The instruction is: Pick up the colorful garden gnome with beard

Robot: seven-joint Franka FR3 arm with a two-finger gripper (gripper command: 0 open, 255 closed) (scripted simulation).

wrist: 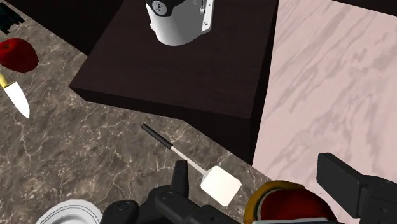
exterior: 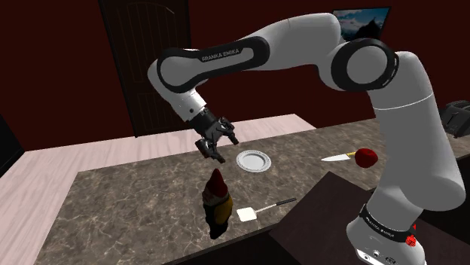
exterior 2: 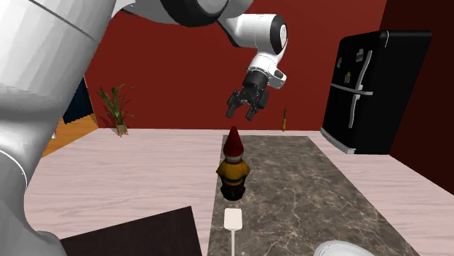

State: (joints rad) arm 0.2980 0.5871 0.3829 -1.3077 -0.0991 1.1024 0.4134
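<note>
The gnome (exterior: 217, 199) stands upright on the marble counter (exterior: 128, 203), with a red pointed hat, a yellow coat and a dark base. My gripper (exterior: 213, 147) hangs open a short way above the hat tip, touching nothing. In the second exterior view the gripper (exterior 2: 244, 113) hovers just above and behind the gnome (exterior 2: 234, 164). In the wrist view the round red hat (wrist: 289, 203) lies between the two spread fingers (wrist: 181, 178), a little nearer the other one, with the gripper (wrist: 257, 175) clear of it.
A white spatula (exterior: 263, 208) lies beside the gnome toward the stand (exterior: 331, 218). A white plate (exterior: 252, 160) sits to the right of the gripper in the shoulder view. A knife (exterior: 335, 157) and a red apple (exterior: 367, 156) lie farther to the shoulder view's right. A black fridge (exterior 2: 367, 91) stands beyond the counter.
</note>
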